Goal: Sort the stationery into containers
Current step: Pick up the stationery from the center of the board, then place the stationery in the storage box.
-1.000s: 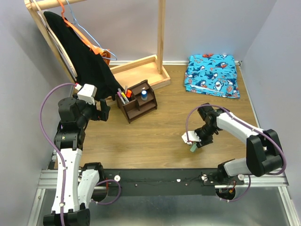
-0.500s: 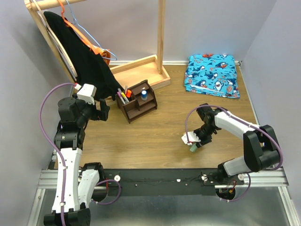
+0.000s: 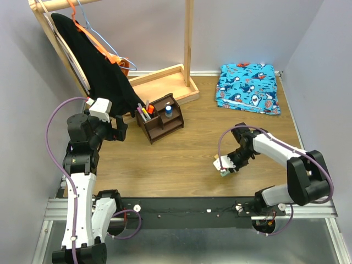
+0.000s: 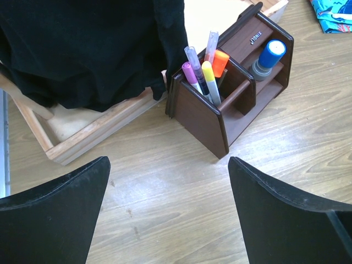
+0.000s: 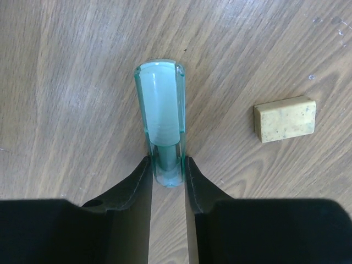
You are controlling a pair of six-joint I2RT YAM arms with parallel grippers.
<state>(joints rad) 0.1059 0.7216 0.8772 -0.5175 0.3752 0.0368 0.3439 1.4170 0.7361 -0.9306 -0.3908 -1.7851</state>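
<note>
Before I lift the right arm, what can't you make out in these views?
Highlighter, right wrist view: near end hidden between the right jaws; whether it is off the table cannot be told.
Eraser: clear in the right wrist view, too small to pick out in the top view.
Pens, left wrist view: lower parts hidden by the organiser wall.
Blue-topped tube, left wrist view: base hidden in its compartment.

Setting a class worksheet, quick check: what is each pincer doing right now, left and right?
Left pincer: open, holding nothing.
Right pincer: closed on the mint-green highlighter.
</note>
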